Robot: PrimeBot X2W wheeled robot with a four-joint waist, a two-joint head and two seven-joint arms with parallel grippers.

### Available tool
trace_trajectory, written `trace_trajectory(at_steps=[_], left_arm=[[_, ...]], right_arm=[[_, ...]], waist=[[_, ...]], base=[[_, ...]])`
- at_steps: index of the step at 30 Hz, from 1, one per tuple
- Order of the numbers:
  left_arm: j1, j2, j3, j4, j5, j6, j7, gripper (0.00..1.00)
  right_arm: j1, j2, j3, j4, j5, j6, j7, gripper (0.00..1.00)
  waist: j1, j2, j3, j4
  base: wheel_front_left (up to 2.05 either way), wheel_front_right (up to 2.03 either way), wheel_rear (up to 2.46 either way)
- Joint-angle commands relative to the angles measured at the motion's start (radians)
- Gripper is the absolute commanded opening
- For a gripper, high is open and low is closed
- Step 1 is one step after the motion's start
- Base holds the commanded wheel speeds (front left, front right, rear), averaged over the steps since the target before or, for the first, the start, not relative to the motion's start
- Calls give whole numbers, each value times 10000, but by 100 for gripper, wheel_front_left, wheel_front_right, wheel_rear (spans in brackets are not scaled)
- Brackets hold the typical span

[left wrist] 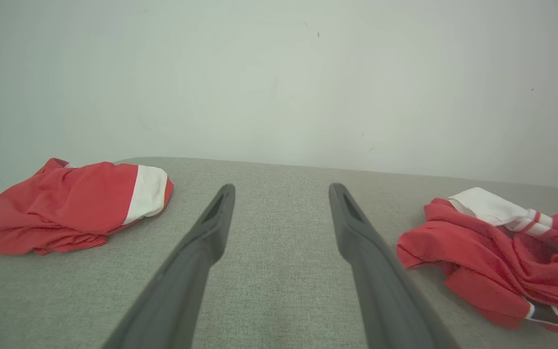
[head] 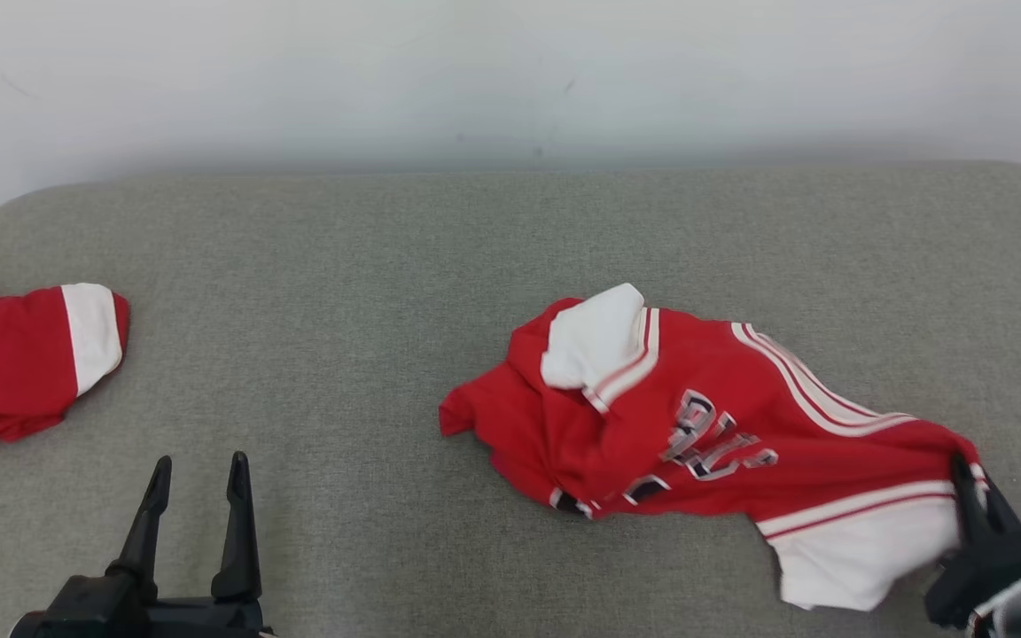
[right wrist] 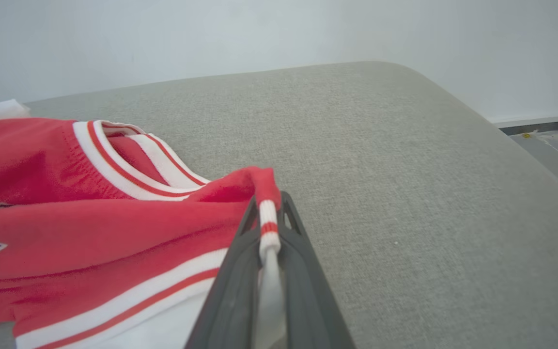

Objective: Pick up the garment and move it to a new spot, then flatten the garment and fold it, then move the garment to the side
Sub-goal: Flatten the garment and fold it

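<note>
Head view: the jersey (head: pixel 723 425) lies crumpled on the grey surface (head: pixel 342 266) toward 4 o'clock. The right gripper (head: pixel 971 470), also at 4 o'clock, bites its right edge. The left gripper (head: pixel 200 459) at 7 o'clock has jaws apart. A second red garment (head: pixel 23 363) sits at 9 o'clock (well apart from the jersey).

Left wrist view: jaws spread, jersey at 4 o'clock, second red garment at 9.

Right wrist view: jaws clamped together on the jersey's striped hem.
</note>
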Motion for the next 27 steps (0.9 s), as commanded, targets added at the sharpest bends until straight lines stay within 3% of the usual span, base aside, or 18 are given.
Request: trace_trajectory(at_steps=[1, 8, 9, 10, 18, 27], left_arm=[[97, -39, 1, -29, 115, 14, -34, 100], [80, 11, 11, -20, 123, 14, -34, 100], [128, 24, 23, 1, 132, 14, -34, 100], [140, 39, 23, 21, 131, 14, -34, 100], [261, 76, 75, 37, 211, 14, -34, 100], [389, 61, 116, -32, 234, 14, -34, 100]], right_arm=[[495, -118, -365, -328, 61, -22, 100, 0], [2131, 333, -1616, -1882, -135, -22, 610, 0], [2325, 502, -1792, -2311, -312, -22, 546, 54], [2402, 609, -1880, -2492, -396, -22, 505, 100], [2619, 1214, -1942, -3914, -1246, -22, 73, 100], [2614, 1596, -775, -4669, -1502, -22, 339, 100]], waist=[[0, -1, 16, -110], [0, -1, 13, -195], [0, -1, -30, -218], [0, -1, -67, -223], [0, -1, -417, -224], [0, -1, -612, -114]], base=[[0, 0, 0], [0, 0, 0], [0, 0, 0], [0, 0, 0], [0, 0, 0], [0, 0, 0]])
